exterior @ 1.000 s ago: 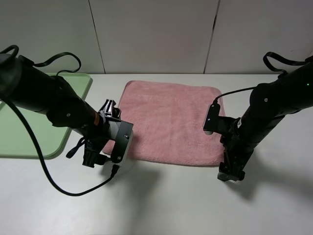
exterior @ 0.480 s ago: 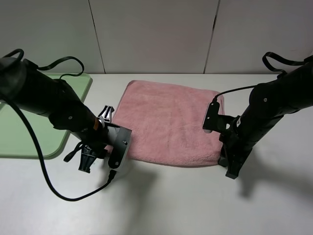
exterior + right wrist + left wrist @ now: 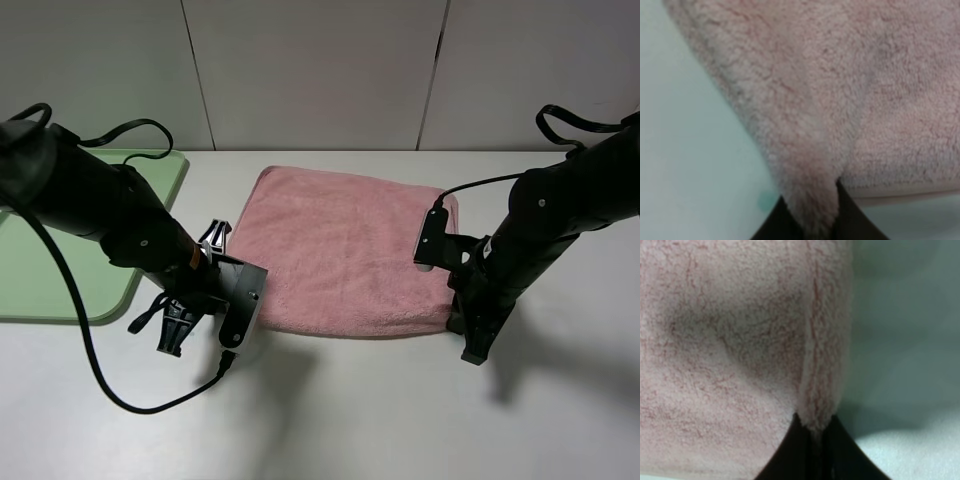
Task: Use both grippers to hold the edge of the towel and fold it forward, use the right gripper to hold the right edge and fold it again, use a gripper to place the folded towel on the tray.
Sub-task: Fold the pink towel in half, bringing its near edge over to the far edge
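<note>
Moved: both pincers have closed in on the near corners of the towel (image 3: 340, 250) and snapped shut; a moment ago their fingers stood wide apart.
Left pincer: the left pincer (image 3: 814, 429) is pressed together and is pinching the edge of the towel (image 3: 812, 340) at the towel's near left corner.
Right pincer: the right pincer (image 3: 812, 202) is pressed together too, pinching a fluffy bit of the towel's near right corner.
Towel: it lies open on the white surface (image 3: 350, 410) and is not folded yet. The cloth bunches up a little where it is pinched.
Tray: the green tray (image 3: 165, 175) sits well apart from the towel, off past its left side.
What it means: the grab looks done on both sides, so the first fold can start.
Next: I think both arms need to lift the near side together and carry it over to the far side of the towel, so it lands even.
Watch out: the cloth is soft and thick, so a corner could slip out if one arm pulls harder.
</note>
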Robot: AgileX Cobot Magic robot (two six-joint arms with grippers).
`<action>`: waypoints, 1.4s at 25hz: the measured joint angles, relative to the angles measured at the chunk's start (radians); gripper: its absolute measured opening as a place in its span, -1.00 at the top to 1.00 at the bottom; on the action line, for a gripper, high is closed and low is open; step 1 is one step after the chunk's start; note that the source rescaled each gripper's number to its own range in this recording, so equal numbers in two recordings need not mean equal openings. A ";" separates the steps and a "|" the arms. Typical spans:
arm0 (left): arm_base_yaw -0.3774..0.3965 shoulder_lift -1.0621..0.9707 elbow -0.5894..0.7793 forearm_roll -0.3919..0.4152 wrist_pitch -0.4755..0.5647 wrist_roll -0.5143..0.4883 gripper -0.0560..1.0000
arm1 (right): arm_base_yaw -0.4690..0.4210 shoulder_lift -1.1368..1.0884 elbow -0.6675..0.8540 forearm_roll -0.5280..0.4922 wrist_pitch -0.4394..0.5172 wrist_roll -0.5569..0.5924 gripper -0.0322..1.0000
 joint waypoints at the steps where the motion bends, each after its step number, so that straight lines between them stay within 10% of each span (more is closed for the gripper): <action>1: 0.000 0.000 0.000 0.000 0.001 0.000 0.89 | 0.000 0.000 0.000 0.000 0.001 0.000 0.94; 35: -0.090 -0.498 -0.004 0.007 0.440 -0.017 0.89 | 0.011 -0.530 -0.015 0.036 0.407 0.166 0.94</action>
